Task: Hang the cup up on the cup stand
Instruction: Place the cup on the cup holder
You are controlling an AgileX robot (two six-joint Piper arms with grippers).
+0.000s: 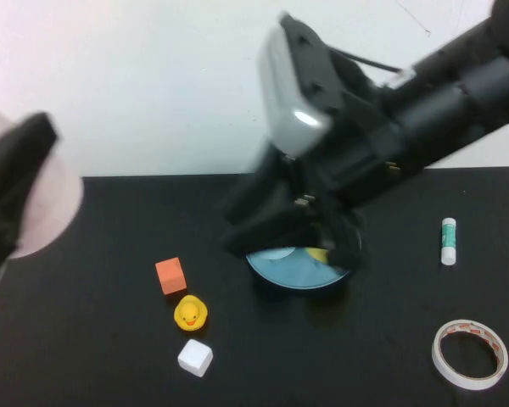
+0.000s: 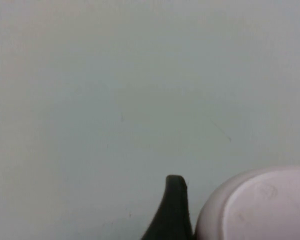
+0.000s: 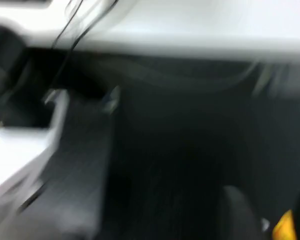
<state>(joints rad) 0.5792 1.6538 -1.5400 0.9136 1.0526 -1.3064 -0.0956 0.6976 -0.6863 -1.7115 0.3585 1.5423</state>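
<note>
The pale pink cup (image 1: 47,212) is held up at the far left, above the table's left edge, in my left gripper (image 1: 17,199), which is shut on it. In the left wrist view the cup's base (image 2: 260,207) fills one corner beside one dark finger (image 2: 172,212), against a plain wall. The light blue cup stand (image 1: 293,270) sits mid-table, mostly hidden under my blurred right arm. My right gripper (image 1: 335,246) hangs over the stand, fingers apart, with a yellow piece (image 3: 286,227) beside one finger; it also shows in the high view (image 1: 318,253).
An orange cube (image 1: 170,275), a yellow duck (image 1: 190,313) and a white cube (image 1: 195,357) lie left of the stand. A glue stick (image 1: 448,241) and a tape roll (image 1: 469,354) lie at the right. Part of a light blue cup is in view.
</note>
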